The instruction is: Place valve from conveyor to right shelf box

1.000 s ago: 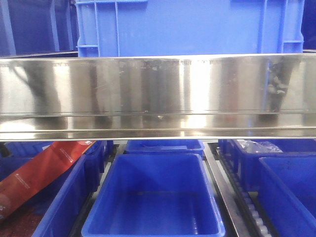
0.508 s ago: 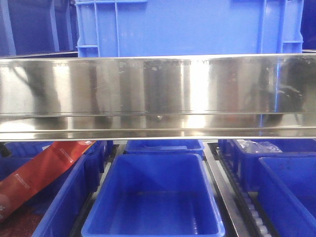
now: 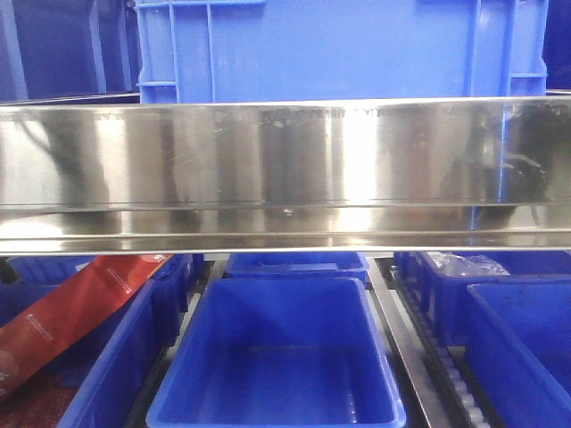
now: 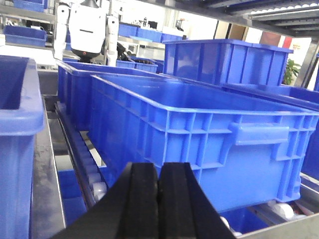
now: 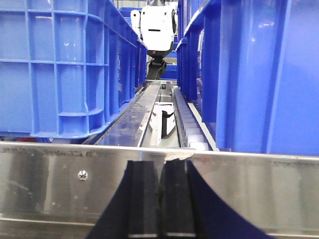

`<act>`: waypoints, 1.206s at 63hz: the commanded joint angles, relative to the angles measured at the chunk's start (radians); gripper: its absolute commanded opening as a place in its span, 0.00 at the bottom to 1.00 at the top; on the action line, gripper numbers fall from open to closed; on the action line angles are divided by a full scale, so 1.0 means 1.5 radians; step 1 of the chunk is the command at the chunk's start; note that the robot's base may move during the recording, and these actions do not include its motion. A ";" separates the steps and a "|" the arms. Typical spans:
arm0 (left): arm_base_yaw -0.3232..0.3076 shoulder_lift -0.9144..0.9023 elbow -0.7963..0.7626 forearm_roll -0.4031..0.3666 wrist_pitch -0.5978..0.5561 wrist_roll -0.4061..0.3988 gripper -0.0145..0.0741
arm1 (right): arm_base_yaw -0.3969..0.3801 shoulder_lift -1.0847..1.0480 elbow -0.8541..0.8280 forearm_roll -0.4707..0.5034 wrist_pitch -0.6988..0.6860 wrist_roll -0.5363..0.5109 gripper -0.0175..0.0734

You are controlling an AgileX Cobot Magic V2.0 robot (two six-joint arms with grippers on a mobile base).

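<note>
We see a steel shelf rail (image 3: 285,169) spanning the front view, hiding whatever lies behind it. Below sits a blue bin (image 3: 277,357); a red packet (image 3: 71,312) is cut off at left. Both the left end effector (image 4: 158,199) and the right end effector (image 5: 160,199) are closed, holding nothing. We find a roller conveyor but no valve.

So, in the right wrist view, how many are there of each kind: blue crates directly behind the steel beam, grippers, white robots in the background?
blue crates: 2
right gripper: 1
white robot: 1
Total: 4
</note>
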 commanded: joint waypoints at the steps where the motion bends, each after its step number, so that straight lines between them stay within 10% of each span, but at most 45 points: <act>1: -0.004 -0.004 0.001 -0.004 -0.012 -0.003 0.04 | -0.002 -0.002 0.001 0.010 -0.001 -0.006 0.01; 52: -0.004 -0.004 0.001 -0.004 -0.014 -0.003 0.04 | -0.002 -0.002 0.001 0.011 0.000 -0.006 0.01; 63: 0.023 -0.036 0.030 0.175 -0.016 -0.014 0.04 | -0.002 -0.002 0.001 0.011 0.000 -0.006 0.01; 76: 0.130 -0.126 0.124 0.323 -0.001 -0.216 0.04 | -0.002 -0.002 0.001 0.011 0.000 -0.006 0.01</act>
